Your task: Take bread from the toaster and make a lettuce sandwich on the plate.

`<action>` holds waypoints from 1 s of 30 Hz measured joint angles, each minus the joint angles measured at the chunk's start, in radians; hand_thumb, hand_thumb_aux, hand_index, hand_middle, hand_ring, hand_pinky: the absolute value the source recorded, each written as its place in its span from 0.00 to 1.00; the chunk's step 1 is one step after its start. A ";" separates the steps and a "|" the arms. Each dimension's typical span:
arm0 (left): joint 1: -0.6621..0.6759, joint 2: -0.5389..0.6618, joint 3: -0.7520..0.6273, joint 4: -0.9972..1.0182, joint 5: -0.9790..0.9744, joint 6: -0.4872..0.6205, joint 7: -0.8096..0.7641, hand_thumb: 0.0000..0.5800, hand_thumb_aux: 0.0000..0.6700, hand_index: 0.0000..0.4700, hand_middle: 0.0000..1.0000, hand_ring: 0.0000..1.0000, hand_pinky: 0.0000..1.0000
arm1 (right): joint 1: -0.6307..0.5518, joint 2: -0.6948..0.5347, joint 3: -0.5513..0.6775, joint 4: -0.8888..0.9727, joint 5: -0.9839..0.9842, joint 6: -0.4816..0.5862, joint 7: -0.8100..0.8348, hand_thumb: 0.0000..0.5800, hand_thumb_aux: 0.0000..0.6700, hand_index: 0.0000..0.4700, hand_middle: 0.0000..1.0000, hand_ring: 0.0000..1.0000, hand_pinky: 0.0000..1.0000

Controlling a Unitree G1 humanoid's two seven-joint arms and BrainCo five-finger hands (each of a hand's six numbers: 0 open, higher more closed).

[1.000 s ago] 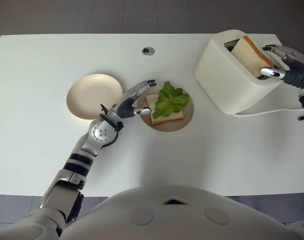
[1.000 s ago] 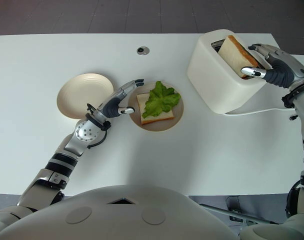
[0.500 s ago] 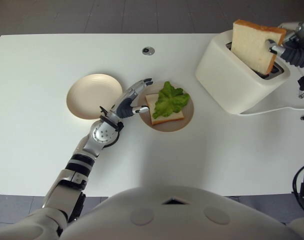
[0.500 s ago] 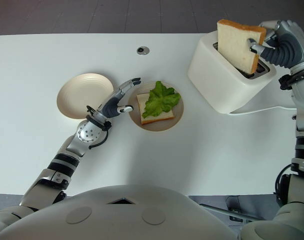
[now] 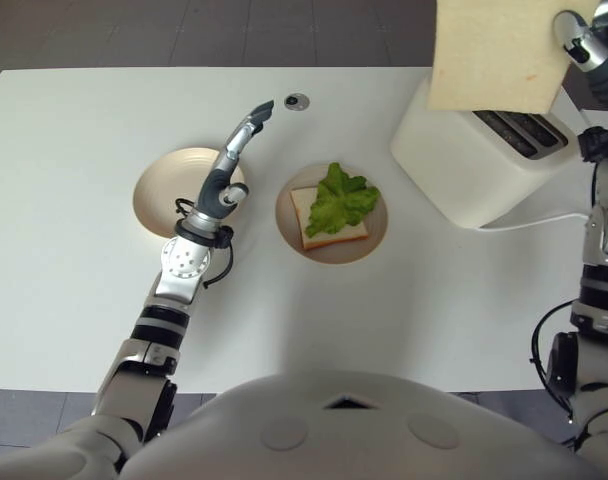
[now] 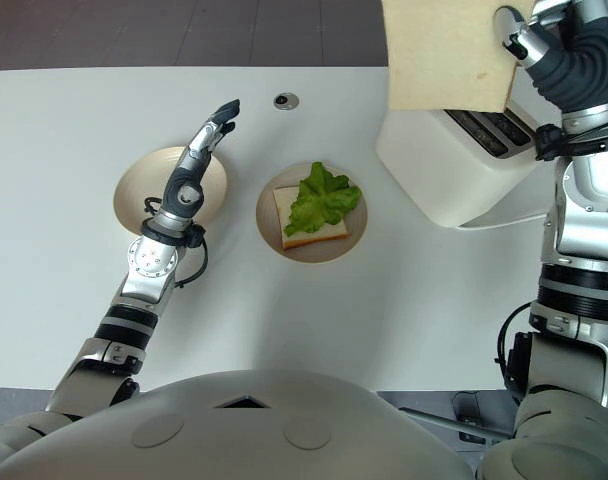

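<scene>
My right hand is raised high at the top right, shut on a slice of bread that hangs close to the camera, above the white toaster. The toaster's slots look dark and empty. On the brown plate at the table's middle lies another bread slice with a green lettuce leaf on top. My left hand is lifted above the cream plate, fingers stretched out straight and holding nothing, left of the sandwich plate.
The toaster's white cable trails right across the table toward the right edge. A small round metal fitting sits in the tabletop at the back centre. The white table has bare room at left and front.
My right hand has pulled the bread slice fully out of the toaster and lifted it up toward the camera. My left hand has swung up and left, away from the sandwich plate, over the cream plate.
</scene>
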State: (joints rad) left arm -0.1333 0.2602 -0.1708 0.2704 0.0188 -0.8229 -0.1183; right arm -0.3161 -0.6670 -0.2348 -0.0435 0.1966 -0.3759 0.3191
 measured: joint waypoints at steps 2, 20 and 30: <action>0.000 -0.006 0.007 0.000 -0.049 -0.015 -0.030 0.00 0.00 0.00 0.00 0.00 0.00 | 0.004 0.047 0.052 -0.011 0.042 0.033 0.048 1.00 1.00 1.00 1.00 1.00 1.00; 0.001 -0.070 0.090 0.014 -0.344 -0.044 -0.307 0.00 0.00 0.00 0.00 0.00 0.00 | 0.118 0.341 0.344 0.317 -0.004 0.180 0.253 1.00 1.00 1.00 1.00 1.00 1.00; 0.023 -0.099 0.072 0.045 -0.194 -0.089 -0.341 0.00 0.00 0.00 0.00 0.00 0.00 | 0.079 0.404 0.267 0.419 -0.021 0.140 0.174 1.00 1.00 1.00 1.00 1.00 1.00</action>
State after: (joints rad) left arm -0.1105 0.1611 -0.0992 0.3159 -0.1751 -0.9121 -0.4594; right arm -0.2369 -0.2632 0.0324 0.3753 0.1753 -0.2355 0.4930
